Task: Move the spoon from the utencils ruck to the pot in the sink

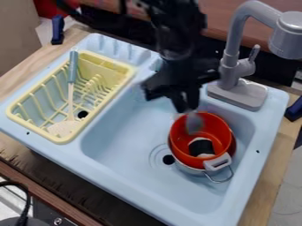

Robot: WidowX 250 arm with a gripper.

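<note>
The gripper (186, 103) hangs over the back edge of the red pot (221, 128) in the right basin. Directly beneath it, across the pot's mouth, is a blurred grey piece (193, 122); I cannot tell whether it is a spoon or whether it is held. A black-and-white item (201, 147) lies inside the pot. In the yellow rack (66, 137) on the left, a utensil (63, 128) with a pale, broad head and a blue-grey handle leans lengthwise, its head toward the near end.
The pot sits in a metal one (190, 168) with a wire handle, near the drain (168, 160). A grey faucet (231, 66) rises behind the right basin. Blue clamps (57, 30) stand at the sink's sides, and a raised divider separates rack and basin.
</note>
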